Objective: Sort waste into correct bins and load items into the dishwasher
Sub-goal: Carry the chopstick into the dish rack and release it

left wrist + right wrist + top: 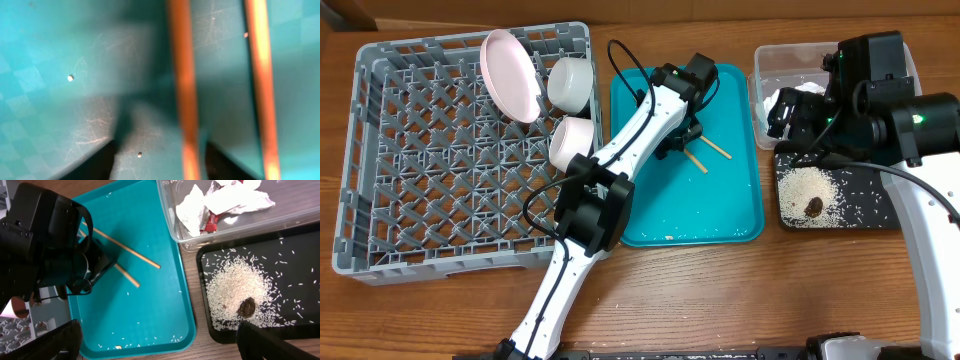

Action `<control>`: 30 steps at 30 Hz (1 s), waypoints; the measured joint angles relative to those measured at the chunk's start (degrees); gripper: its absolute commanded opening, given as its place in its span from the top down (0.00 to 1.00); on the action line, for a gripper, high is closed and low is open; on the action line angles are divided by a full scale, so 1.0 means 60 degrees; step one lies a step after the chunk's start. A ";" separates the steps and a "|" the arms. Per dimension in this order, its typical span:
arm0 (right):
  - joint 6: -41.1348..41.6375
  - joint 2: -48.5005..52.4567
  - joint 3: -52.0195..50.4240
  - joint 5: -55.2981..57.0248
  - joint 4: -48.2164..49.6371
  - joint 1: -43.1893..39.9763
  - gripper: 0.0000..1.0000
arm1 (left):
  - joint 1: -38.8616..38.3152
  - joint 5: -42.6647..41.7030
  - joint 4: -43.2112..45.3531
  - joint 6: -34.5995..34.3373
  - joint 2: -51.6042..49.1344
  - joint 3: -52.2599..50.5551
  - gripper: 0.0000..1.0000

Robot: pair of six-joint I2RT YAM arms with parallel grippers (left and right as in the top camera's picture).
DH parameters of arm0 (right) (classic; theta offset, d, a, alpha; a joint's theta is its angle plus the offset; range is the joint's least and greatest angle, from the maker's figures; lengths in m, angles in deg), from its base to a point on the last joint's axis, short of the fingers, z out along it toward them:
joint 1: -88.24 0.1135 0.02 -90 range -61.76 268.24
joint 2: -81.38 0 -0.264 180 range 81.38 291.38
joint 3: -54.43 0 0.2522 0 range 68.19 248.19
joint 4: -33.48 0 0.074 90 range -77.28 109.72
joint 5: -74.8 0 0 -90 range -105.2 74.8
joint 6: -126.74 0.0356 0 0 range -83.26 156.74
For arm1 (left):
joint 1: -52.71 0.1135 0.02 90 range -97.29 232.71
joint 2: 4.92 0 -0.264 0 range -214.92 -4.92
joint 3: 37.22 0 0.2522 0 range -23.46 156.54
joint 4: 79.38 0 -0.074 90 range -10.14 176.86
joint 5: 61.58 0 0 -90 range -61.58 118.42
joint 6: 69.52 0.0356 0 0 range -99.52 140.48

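Chopsticks (pixel 135 254): 2, loose on teal tray (pixel 720 215), side by side in its upper half, not yet in rack (pixel 380 150).

Left claw (pixel 162 161): low over them, fingers apart, 1 stick running between the tips, the other outside to the side. No grip yet.

Rack contents: pink plate (pixel 510 75) on edge at the back right, 2 bowls (pixel 570 82) (pixel 570 140) beside it. Cup not found in any view.

Waste: wrappers (pixel 230 200), white and red, lie in clear tub (pixel 240 227). Rice (pixel 232 287) heaped in black tray (pixel 300 245), brown lump (pixel 246 307) on the heap. A few stray grains (pixel 135 340) along the teal tray's near edge.

Right claw (pixel 162 340): fingers wide apart, nothing between them, hanging over the seam of teal and black trays.

Judgement: sorting nearly done; loading lacks the 2 sticks, cup status unknown.

View notes: left wrist view is blurred but alone shows the stick sitting between the tips. Overhead hides that under the arm, yet alone shows the rack load. Right wrist view gives the tub's contents and the lump clearly; overhead has them partly behind the right arm. Worktop (pixel 720 290) otherwise bare wood
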 measured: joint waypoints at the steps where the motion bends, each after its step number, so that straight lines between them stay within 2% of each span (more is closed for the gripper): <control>1: 0.0000 0.0000 0.0000 -0.0004 0.0004 -0.0004 0.00 | -0.0004 -0.0004 0.0011 0.0106 0.0000 -0.0011 0.80; 3: 0.0000 0.0000 0.0000 -0.0004 0.0004 0.0000 0.00 | -0.0004 -0.0022 0.0025 0.0222 0.0004 -0.0015 0.96; 9: 0.0000 0.0000 0.0000 -0.0004 0.0004 0.0000 0.00 | -0.0007 -0.0033 -0.0058 0.0812 0.0033 -0.0015 0.96; 15: 0.0004 0.0000 0.0000 -0.0004 0.0004 -0.0004 0.00 | 0.0193 -0.0171 -0.1155 0.1526 0.0040 0.0237 0.96; 19: 0.0000 0.0000 0.0000 -0.0007 0.0004 0.0000 0.00 | 0.0656 -0.0284 -0.1672 0.2845 0.0211 0.1067 0.96; 22: 0.0000 0.0000 0.0000 -0.0004 0.0000 0.0000 0.00 | 0.1009 -0.0448 -0.1927 0.4240 0.0962 0.1694 0.96; 25: -0.0004 0.0000 0.0000 -0.0004 0.0000 0.0000 0.00 | 0.1297 -0.0495 -0.2178 0.5552 0.2335 0.2120 0.96; 30: 0.0000 0.0000 0.0000 -0.0004 0.0000 0.0000 0.00 | 0.1486 -0.0280 -0.3865 0.7140 0.4870 0.2579 0.96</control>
